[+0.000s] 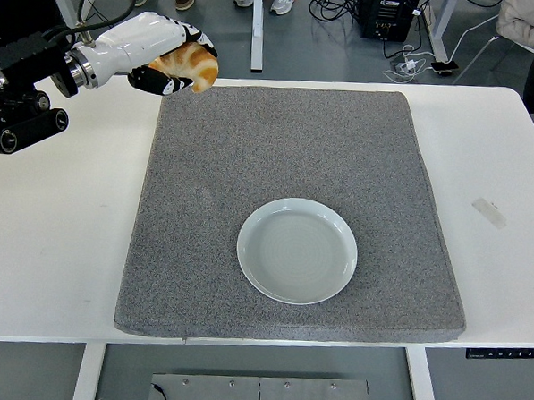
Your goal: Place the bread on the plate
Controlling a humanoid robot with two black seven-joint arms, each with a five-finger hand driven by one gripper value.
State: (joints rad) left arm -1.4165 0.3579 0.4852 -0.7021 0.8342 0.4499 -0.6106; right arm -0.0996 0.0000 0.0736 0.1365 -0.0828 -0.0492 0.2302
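Gripped in the curled fingers of the left robot hand [171, 61], the bread [189, 66] is held in the air above the far left corner of the grey mat [297, 148], well apart from the plate [297, 251]. Only the golden-brown crust of the loaf can be seen, bulging out on the side of the hand nearest the plate; the part inside the palm is hidden. The plate is found empty, lying flat on the mat toward its near edge, and nothing stands between it and the bread. No right robot hand is seen anywhere over the bench [59, 243].

The step in hand is judged to be the carry: the bread is lifted and held clear of the mat, but it is not yet over the plate. For the next move, the arm would have to be swung toward the plate, nearer to the robot and to its right, until the bread hangs above the plate's middle. A lowering is then called for, so that the bread is brought close to the plate's surface before the fingers are opened; a release from height could let it roll off the shallow rim.
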